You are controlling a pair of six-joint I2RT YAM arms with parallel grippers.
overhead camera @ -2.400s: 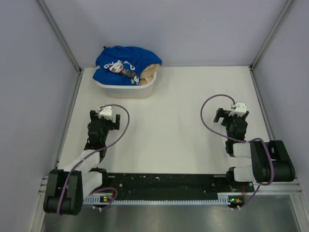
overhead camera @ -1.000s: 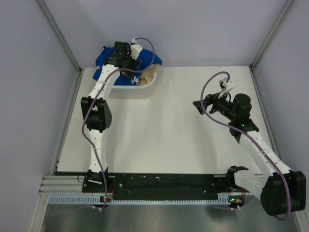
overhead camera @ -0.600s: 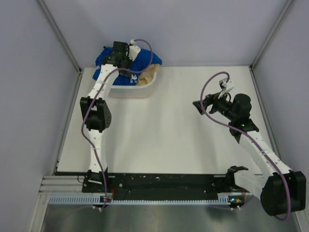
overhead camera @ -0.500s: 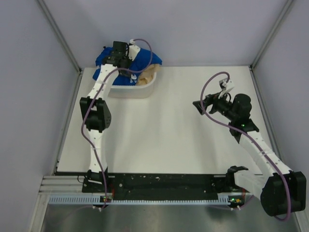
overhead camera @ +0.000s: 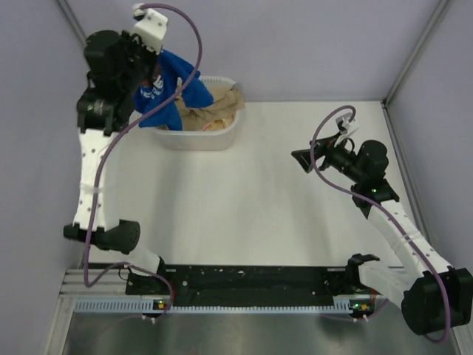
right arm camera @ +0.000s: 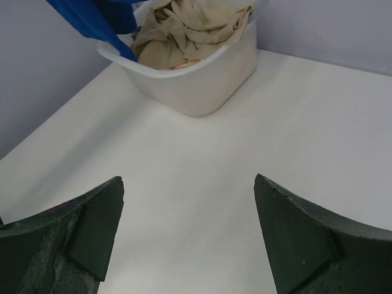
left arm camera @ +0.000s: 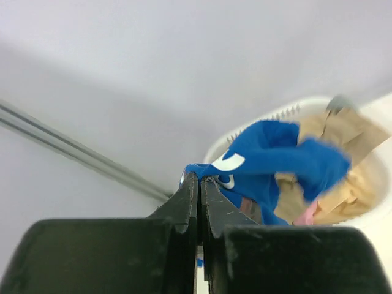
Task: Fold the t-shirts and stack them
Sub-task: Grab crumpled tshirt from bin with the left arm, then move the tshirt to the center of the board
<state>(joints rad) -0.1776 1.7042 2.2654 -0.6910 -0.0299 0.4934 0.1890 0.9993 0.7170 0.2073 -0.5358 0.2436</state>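
Left gripper: we have our jaws pinched fully together on a fold of the blue shirt; in the left wrist view the cloth comes out right at the fingertips.

Shirt: it hangs bunched straight below that gripper, raised over the basket, with white lettering showing on the crumpled cloth. Its lowest part looks to be at or just over the basket rim; we cannot tell whether it is fully free of the pile.

Basket: directly under and just beyond the hanging shirt, at the far left of the table. Tan cloth fills it, and a bit of pink shows among it.

Right gripper: we hold it wide open and empty, above bare table well away from the basket, fingers aimed toward it. The basket and the blue cloth sit ahead of it, up and to the left in its wrist view.

Step in hand: by our reading, pulling the first shirt out of the basket; no folding or stacking has begun.

Next move: we judge the shirt should be carried to the open table between the arms, where our open right gripper can take a second edge so we can spread it flat.

Risk: one pinch on bunched cloth may drag the tan cloth along.
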